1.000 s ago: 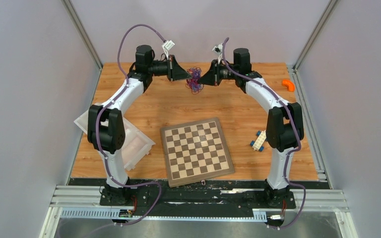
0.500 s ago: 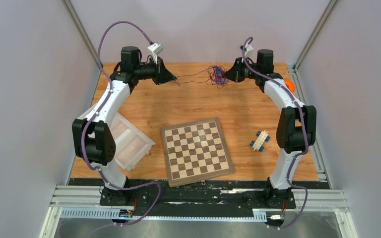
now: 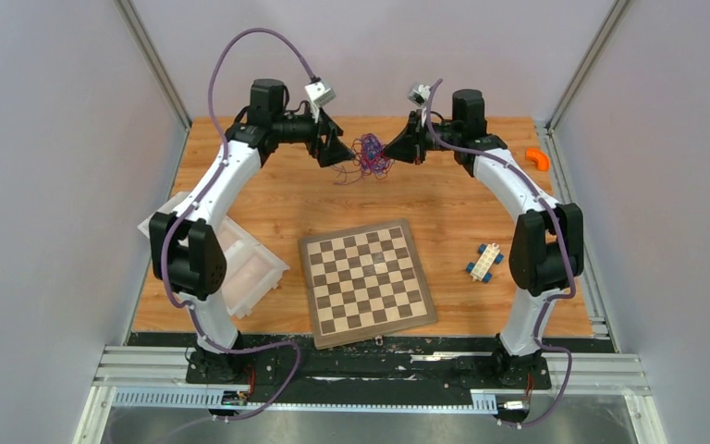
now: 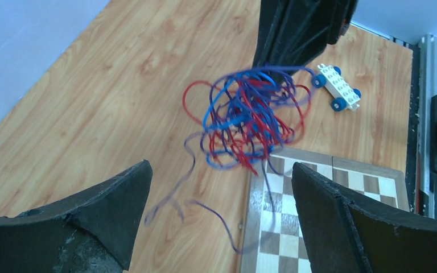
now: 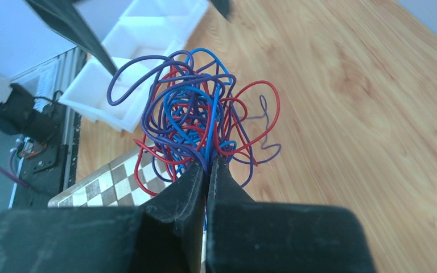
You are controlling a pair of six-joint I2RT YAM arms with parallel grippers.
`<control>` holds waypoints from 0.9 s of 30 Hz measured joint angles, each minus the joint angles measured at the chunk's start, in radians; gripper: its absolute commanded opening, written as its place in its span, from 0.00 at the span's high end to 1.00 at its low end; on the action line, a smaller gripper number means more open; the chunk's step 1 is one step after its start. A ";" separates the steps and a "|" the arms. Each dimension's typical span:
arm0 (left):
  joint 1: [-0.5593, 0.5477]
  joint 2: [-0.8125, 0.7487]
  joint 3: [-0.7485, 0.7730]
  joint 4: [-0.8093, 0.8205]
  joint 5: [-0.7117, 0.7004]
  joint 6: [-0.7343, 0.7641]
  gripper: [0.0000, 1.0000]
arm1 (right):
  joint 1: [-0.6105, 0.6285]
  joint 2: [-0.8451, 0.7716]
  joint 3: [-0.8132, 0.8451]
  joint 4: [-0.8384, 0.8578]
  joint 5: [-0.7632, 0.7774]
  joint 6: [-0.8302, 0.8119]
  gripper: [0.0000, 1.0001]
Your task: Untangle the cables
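Note:
The cables (image 3: pixel 368 154) are a tangled ball of thin red, blue and dark purple wire hanging above the far middle of the table. My right gripper (image 5: pixel 209 162) is shut on the cables (image 5: pixel 196 122), which fan out from its tips. My left gripper (image 3: pixel 340 154) stands wide open just left of the ball, nothing between its fingers (image 4: pixel 111 199). In the left wrist view the cables (image 4: pixel 247 116) hang ahead of it under the right gripper's dark tips, and a loose purple strand trails down between my jaws, blurred.
A chessboard (image 3: pixel 366 280) lies at the table's near middle. A white compartment tray (image 3: pixel 240 268) sits at the left edge, a white toy car with blue wheels (image 3: pixel 484 262) at the right, and an orange piece (image 3: pixel 538 157) at the far right.
My left gripper has opened and let go of the strand it had pulled out. Both grippers, far apart half a second ago, have come back together, and the cables have gathered into a ball again.

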State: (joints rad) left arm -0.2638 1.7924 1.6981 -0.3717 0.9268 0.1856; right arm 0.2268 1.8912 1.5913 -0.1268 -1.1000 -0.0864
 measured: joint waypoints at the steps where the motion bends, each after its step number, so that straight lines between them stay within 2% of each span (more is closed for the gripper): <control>1: -0.014 0.013 0.006 0.007 0.002 0.006 0.01 | 0.010 -0.012 0.000 0.000 -0.015 -0.010 1.00; 2: -0.026 0.024 0.011 0.010 0.006 0.011 0.03 | 0.018 -0.023 0.000 0.000 -0.026 -0.018 1.00; 4: -0.054 0.048 0.015 0.015 0.011 0.021 0.20 | 0.033 -0.043 0.000 0.001 -0.043 -0.029 1.00; 5: -0.070 0.064 0.015 0.016 0.013 0.025 0.40 | 0.041 -0.051 0.000 0.002 -0.048 -0.033 1.00; 6: -0.084 0.074 0.015 0.016 0.018 0.026 0.50 | 0.046 -0.058 0.000 0.003 -0.050 -0.037 1.00; 7: -0.097 0.084 0.015 0.015 0.025 0.024 0.71 | 0.049 -0.063 0.000 0.003 -0.048 -0.039 1.00; 8: -0.104 0.089 0.015 0.014 0.031 0.021 0.80 | 0.049 -0.064 0.000 0.004 -0.042 -0.040 1.00; 9: -0.111 0.090 0.015 0.010 0.037 0.031 0.95 | 0.043 -0.064 0.000 0.003 -0.037 -0.039 1.00; 11: -0.116 0.089 0.015 0.003 0.043 0.035 1.00 | 0.019 -0.064 -0.002 0.001 -0.029 -0.033 1.00; 14: -0.100 0.067 -0.020 0.037 0.053 0.026 1.00 | -0.034 -0.066 -0.014 0.002 -0.018 -0.021 1.00; 17: -0.071 0.024 -0.106 0.107 0.059 -0.043 1.00 | -0.069 -0.079 -0.039 -0.002 0.006 -0.014 1.00; 20: -0.014 -0.009 -0.149 0.125 0.053 -0.089 1.00 | -0.108 -0.084 -0.040 -0.005 0.050 -0.005 1.00; 27: 0.156 -0.042 -0.155 0.102 -0.025 -0.115 1.00 | -0.334 -0.089 -0.040 -0.021 0.241 0.000 1.00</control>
State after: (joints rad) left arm -0.1074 1.7504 1.5429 -0.2699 0.9016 0.0708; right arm -0.1074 1.8027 1.5509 -0.1474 -0.8593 -0.0864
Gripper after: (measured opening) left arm 0.031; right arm 0.009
